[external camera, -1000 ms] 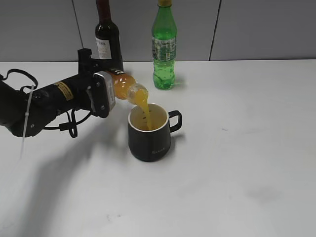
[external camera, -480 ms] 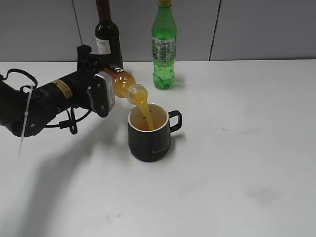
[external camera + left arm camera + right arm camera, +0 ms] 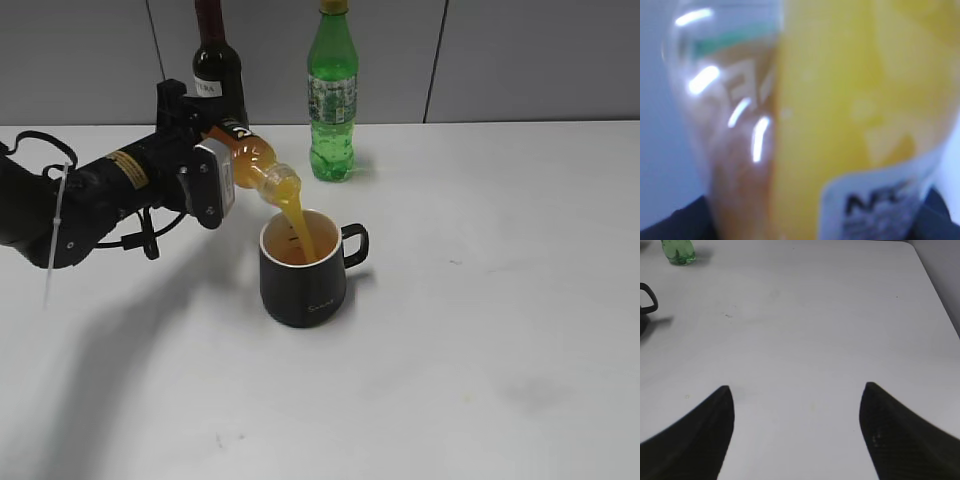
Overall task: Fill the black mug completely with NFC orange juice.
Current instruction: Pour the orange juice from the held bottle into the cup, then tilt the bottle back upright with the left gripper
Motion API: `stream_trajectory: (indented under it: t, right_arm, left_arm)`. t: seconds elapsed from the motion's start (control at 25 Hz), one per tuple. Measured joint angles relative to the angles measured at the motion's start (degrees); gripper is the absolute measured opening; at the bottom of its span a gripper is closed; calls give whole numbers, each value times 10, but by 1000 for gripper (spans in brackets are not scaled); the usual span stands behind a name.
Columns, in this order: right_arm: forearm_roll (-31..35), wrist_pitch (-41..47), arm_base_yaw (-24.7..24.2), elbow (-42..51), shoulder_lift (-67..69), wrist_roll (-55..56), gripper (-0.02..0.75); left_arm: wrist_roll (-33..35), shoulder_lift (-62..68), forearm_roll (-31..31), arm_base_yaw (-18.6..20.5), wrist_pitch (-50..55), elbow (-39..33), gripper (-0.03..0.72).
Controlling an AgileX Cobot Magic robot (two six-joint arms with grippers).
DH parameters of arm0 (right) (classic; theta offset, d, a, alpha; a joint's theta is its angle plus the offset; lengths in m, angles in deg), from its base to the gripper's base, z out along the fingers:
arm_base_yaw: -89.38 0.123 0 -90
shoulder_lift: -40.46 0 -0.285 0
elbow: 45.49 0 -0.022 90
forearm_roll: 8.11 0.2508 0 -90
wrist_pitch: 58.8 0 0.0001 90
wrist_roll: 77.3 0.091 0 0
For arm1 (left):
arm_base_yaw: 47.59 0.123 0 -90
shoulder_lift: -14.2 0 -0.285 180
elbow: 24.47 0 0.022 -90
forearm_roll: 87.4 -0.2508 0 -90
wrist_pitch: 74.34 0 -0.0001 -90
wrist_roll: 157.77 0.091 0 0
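The black mug point(image 3: 303, 275) stands mid-table, handle to the right, white inside, partly holding orange juice. My left gripper point(image 3: 218, 170) is shut on the small clear juice bottle point(image 3: 255, 166), tilted mouth-down over the mug's left rim. A stream of orange juice point(image 3: 301, 223) falls into the mug. In the left wrist view the bottle point(image 3: 840, 115) fills the frame, blurred, with an NFC label point(image 3: 880, 205). My right gripper point(image 3: 796, 390) is open and empty over bare table; the mug's handle point(image 3: 647, 296) shows at that view's left edge.
A green soda bottle point(image 3: 332, 95) stands behind the mug at the back; its base also shows in the right wrist view point(image 3: 678, 251). A dark wine bottle point(image 3: 216, 70) stands at the back left, behind my left arm. A grey wall closes the far edge.
The left gripper has lifted the bottle's rear end and shifted slightly up, steepening the tilt. The pour continues and the juice level in the mug has risen.
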Motion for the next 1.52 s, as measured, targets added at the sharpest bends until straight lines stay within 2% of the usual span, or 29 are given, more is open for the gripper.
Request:
stream_trajectory:
  t: [0.4,1.52]
  right_arm:
    - [0,0,0,0,0,0,592]
    - [0,0,0,0,0,0,592]
  left_arm:
    - [62,0,0,0,-4,2,471]
    - [154,-4,-8,0,-47,4,471]
